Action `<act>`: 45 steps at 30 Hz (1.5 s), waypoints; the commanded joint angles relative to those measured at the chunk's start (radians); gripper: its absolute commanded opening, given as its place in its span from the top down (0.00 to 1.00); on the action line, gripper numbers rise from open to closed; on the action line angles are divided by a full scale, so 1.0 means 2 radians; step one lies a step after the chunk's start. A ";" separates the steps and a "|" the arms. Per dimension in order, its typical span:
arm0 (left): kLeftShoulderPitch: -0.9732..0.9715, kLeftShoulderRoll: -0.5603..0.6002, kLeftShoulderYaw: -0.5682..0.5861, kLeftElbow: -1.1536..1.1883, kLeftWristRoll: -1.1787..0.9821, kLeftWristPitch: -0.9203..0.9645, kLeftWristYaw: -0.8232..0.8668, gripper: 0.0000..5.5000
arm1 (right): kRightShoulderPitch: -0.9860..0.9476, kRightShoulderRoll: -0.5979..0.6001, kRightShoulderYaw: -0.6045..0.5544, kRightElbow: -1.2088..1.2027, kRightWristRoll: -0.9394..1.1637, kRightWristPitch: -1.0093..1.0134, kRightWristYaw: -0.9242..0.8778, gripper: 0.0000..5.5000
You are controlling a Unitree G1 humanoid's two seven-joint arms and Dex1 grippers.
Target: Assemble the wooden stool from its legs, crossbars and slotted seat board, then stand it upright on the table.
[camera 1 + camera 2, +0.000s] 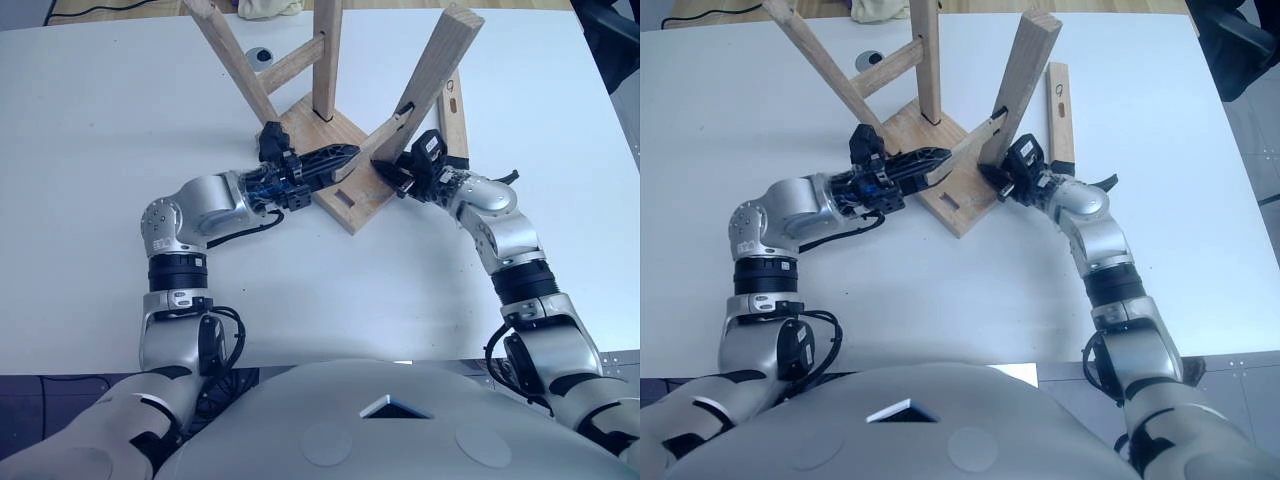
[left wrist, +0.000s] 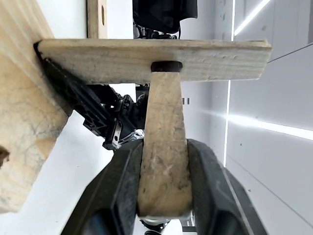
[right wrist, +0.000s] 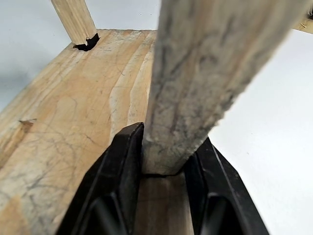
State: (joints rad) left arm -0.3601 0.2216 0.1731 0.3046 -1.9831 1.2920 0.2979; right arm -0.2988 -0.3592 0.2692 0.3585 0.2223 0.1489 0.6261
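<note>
The slotted seat board [image 1: 350,205] lies flat on the white table with three legs rising from it. A crossbar [image 1: 296,62] joins the left leg [image 1: 230,55] and the middle leg [image 1: 327,55]. My left gripper [image 1: 345,156] is shut on a second crossbar [image 2: 164,161], whose far end meets a hole in the tilted right leg [image 1: 440,70]. My right gripper [image 3: 164,147] is shut on the base of that right leg [image 3: 195,73], just above the seat board [image 3: 83,112].
A loose wooden piece [image 1: 453,115] with slots lies on the table just right of the stool. A round cable hole [image 1: 262,56] sits in the table behind the left leg. A pale cloth [image 1: 270,8] lies at the far edge.
</note>
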 commanded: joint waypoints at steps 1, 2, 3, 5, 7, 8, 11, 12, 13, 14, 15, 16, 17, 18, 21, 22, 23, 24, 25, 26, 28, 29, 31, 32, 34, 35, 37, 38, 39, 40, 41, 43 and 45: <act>-0.031 0.008 0.000 -0.004 0.006 -0.002 -0.009 0.77 | 0.030 0.003 0.045 0.030 -0.067 0.014 -0.006 0.80; -0.034 0.008 0.000 -0.005 0.006 -0.002 -0.009 0.77 | 0.031 0.002 0.049 0.031 -0.070 0.012 -0.007 0.80; -0.036 0.007 -0.001 -0.005 0.006 -0.002 -0.009 0.77 | 0.032 0.001 0.052 0.032 -0.072 0.010 -0.007 0.80; -0.042 -0.005 0.005 0.003 0.006 -0.010 -0.002 0.77 | 0.034 -0.003 0.066 0.032 -0.084 0.002 -0.006 0.80; -0.050 -0.014 0.009 0.011 0.006 -0.019 0.004 0.77 | 0.038 -0.005 0.078 0.033 -0.092 -0.006 -0.005 0.79; -0.054 -0.018 0.010 0.014 0.006 -0.024 0.008 0.77 | 0.041 -0.004 0.083 0.033 -0.095 -0.007 -0.006 0.79; -0.064 -0.029 0.014 0.019 0.006 -0.032 0.017 0.77 | 0.041 -0.004 0.090 0.035 -0.101 -0.006 -0.012 0.79; -0.066 -0.034 0.015 0.020 0.006 -0.036 0.022 0.77 | 0.039 -0.005 0.093 0.036 -0.105 -0.008 -0.013 0.79; -0.070 -0.041 0.019 0.023 0.006 -0.042 0.029 0.77 | 0.037 -0.005 0.095 0.037 -0.107 -0.010 -0.014 0.79; -0.075 -0.051 0.027 0.025 0.006 -0.050 0.038 0.77 | 0.037 -0.005 0.096 0.037 -0.107 -0.011 -0.014 0.79; -0.080 -0.059 0.034 0.026 0.006 -0.055 0.046 0.77 | 0.037 -0.005 0.097 0.037 -0.107 -0.012 -0.015 0.79; -0.088 -0.068 0.040 0.023 0.006 -0.063 0.057 0.77 | 0.037 -0.006 0.099 0.036 -0.109 -0.014 -0.016 0.79; -0.095 -0.080 0.046 0.019 0.006 -0.070 0.070 0.77 | 0.037 -0.007 0.101 0.034 -0.109 -0.015 -0.018 0.79; -0.101 -0.092 0.050 0.012 0.006 -0.074 0.081 0.77 | 0.038 -0.007 0.102 0.033 -0.110 -0.015 -0.019 0.79; -0.108 -0.117 0.057 -0.006 0.006 -0.073 0.104 0.77 | 0.039 -0.005 0.107 0.032 -0.107 -0.015 -0.023 0.78; -0.109 -0.119 0.060 -0.004 0.006 -0.073 0.110 0.77 | 0.040 -0.005 0.108 0.032 -0.105 -0.015 -0.024 0.78; -0.112 -0.118 0.067 0.000 0.006 -0.078 0.116 0.77 | 0.040 -0.005 0.110 0.032 -0.104 -0.015 -0.023 0.78; -0.119 -0.118 0.077 0.005 0.006 -0.083 0.117 0.77 | 0.040 -0.005 0.111 0.034 -0.104 -0.016 -0.022 0.78; -0.128 -0.117 0.087 0.008 0.006 -0.087 0.117 0.77 | 0.040 -0.005 0.111 0.036 -0.104 -0.017 -0.022 0.78; -0.139 -0.116 0.096 0.011 0.006 -0.089 0.116 0.77 | 0.039 -0.004 0.112 0.038 -0.104 -0.018 -0.022 0.78; -0.154 -0.117 0.105 0.014 0.006 -0.088 0.115 0.77 | 0.036 -0.003 0.113 0.043 -0.103 -0.020 -0.022 0.78; -0.157 -0.117 0.105 0.015 0.006 -0.085 0.115 0.77 | 0.035 -0.002 0.113 0.046 -0.103 -0.021 -0.022 0.78; -0.149 -0.111 0.093 0.026 0.006 -0.082 0.117 0.77 | 0.031 -0.001 0.114 0.051 -0.103 -0.023 -0.022 0.78; -0.143 -0.109 0.086 0.034 0.008 -0.083 0.116 0.77 | 0.030 0.000 0.115 0.053 -0.103 -0.025 -0.022 0.78; -0.135 -0.108 0.082 0.048 0.017 -0.083 0.111 0.77 | 0.029 0.000 0.115 0.055 -0.102 -0.026 -0.021 0.78; -0.134 -0.108 0.081 0.052 0.024 -0.083 0.105 0.77 | 0.028 0.000 0.115 0.056 -0.102 -0.027 -0.021 0.78; -0.136 -0.106 0.081 0.052 0.037 -0.082 0.087 0.77 | 0.027 -0.001 0.115 0.058 -0.101 -0.029 -0.020 0.78; -0.138 -0.104 0.081 0.050 0.041 -0.080 0.078 0.77 | 0.027 -0.002 0.115 0.058 -0.101 -0.029 -0.020 0.78; -0.138 -0.103 0.081 0.048 0.043 -0.079 0.072 0.77 | 0.027 -0.002 0.115 0.058 -0.101 -0.030 -0.019 0.78; -0.138 -0.102 0.081 0.047 0.046 -0.077 0.067 0.77 | 0.027 -0.003 0.115 0.058 -0.101 -0.030 -0.019 0.78; -0.138 -0.102 0.081 0.047 0.050 -0.076 0.062 0.77 | 0.027 -0.003 0.115 0.058 -0.101 -0.031 -0.019 0.78; -0.136 -0.101 0.080 0.046 0.061 -0.076 0.050 0.77 | 0.027 -0.004 0.116 0.057 -0.100 -0.031 -0.019 0.78; -0.135 -0.100 0.079 0.042 0.071 -0.076 0.038 0.72 | 0.027 -0.004 0.117 0.058 -0.100 -0.031 -0.019 0.78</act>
State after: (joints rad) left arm -0.5148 0.0619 0.3387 0.3927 -1.8650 1.2357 0.4534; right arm -0.3398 -0.3696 0.3062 0.4313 0.2225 0.0457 0.5030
